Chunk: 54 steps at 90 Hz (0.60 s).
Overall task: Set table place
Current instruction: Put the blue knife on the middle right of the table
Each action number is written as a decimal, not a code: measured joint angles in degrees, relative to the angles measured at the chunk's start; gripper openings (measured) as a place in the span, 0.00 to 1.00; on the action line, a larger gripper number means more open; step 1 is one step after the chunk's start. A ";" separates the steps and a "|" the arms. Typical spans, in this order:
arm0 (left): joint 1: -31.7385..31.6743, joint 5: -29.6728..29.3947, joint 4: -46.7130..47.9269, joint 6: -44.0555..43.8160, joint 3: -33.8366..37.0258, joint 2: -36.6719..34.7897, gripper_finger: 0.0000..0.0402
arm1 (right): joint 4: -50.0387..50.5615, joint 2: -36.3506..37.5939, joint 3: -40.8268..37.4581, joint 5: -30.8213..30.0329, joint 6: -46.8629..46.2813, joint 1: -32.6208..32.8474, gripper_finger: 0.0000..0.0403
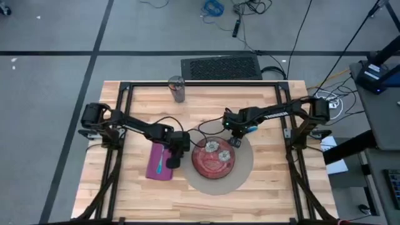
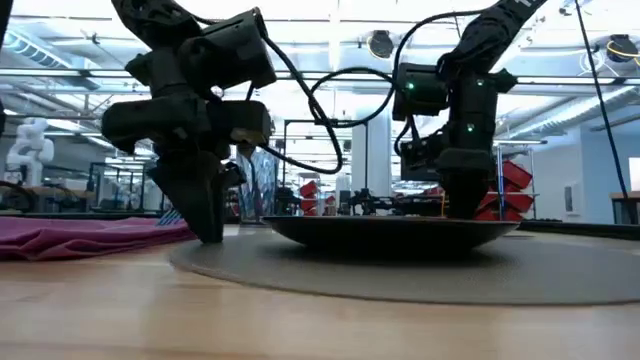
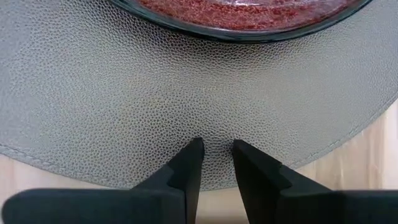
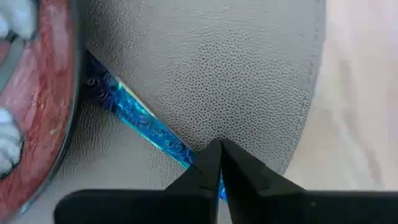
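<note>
Right gripper [image 4: 219, 163]: fingers clamped on a blue marbled utensil handle [image 4: 140, 124], over the round grey textured mat [image 4: 236, 68], right of the red speckled plate [image 4: 37, 106]. Left gripper [image 3: 216, 163]: fingers slightly parted, empty, tips at the mat's left edge, beside a purple cloth napkin [image 1: 160, 162]. All rested on the pale-wood butcher-block table [image 1: 275, 187]; a clear glass [image 1: 177, 89] stood at its far edge

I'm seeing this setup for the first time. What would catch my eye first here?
The red plate at the centre of the round mat on the table, with both grippers low beside it. The right gripper is shut on a blue utensil handle by the plate; the left gripper, slightly open, touches the mat's edge near a purple napkin.
</note>
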State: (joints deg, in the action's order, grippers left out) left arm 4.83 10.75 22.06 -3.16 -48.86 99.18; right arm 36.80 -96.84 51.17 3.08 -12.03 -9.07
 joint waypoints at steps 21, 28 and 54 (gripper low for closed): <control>0.48 0.02 1.00 -0.61 0.02 0.00 0.20 | 1.39 0.22 -0.10 2.30 0.38 5.60 0.00; 0.69 0.03 1.49 -0.66 0.02 -0.02 0.20 | 1.22 0.26 -0.13 3.29 -0.04 8.20 0.00; 0.79 -0.03 2.21 -0.92 0.02 -0.04 0.20 | 1.40 0.22 -0.15 3.36 -2.64 15.68 0.00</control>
State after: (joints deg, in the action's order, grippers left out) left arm 5.63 10.72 24.27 -4.08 -48.84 99.13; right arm 38.21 -96.62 51.02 6.44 -14.67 6.60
